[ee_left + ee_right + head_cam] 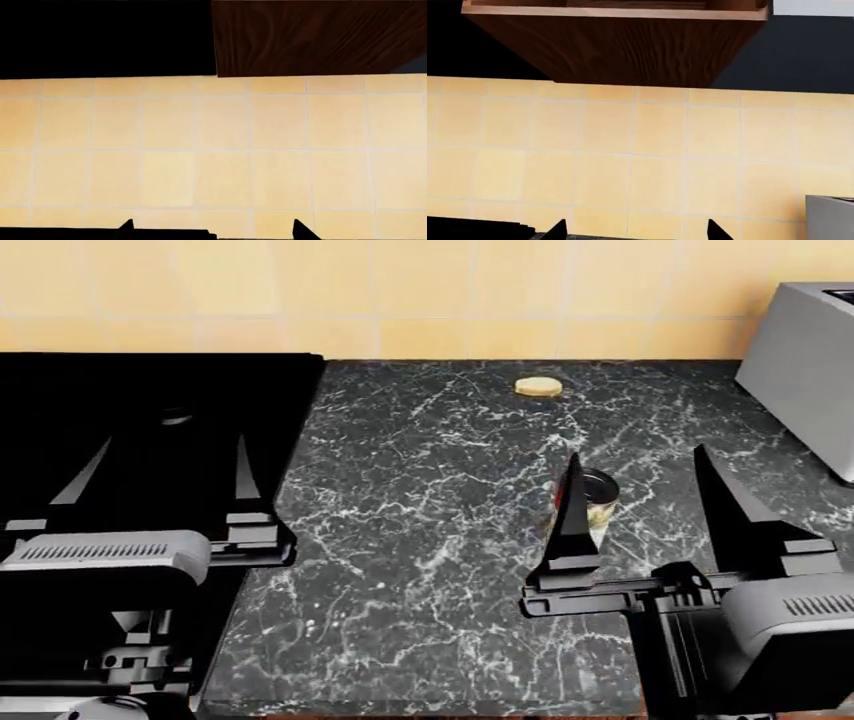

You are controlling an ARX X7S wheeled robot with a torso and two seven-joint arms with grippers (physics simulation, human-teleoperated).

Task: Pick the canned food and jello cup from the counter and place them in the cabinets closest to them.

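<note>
The canned food [602, 502] stands upright on the marble counter [427, 540], its dark lid showing, and one finger of my right gripper hides part of it. My right gripper [647, 490] is open with nothing between its fingers and points toward the tiled wall. Over the black stove top, my left gripper [160, 465] is also open and empty. The left wrist view shows only that gripper's fingertips [127, 226] against the wall tiles. In the right wrist view my right gripper's fingertips [557, 229] stand wide apart. The jello cup is in view.
The flat yellowish oval jello cup lies near the back wall. A grey toaster [801, 360] stands at the counter's right end, and its top corner also shows as the toaster [830, 217]. A dark wood wall cabinet [627, 45] hangs above; the cabinet [313, 35] also shows to the left wrist.
</note>
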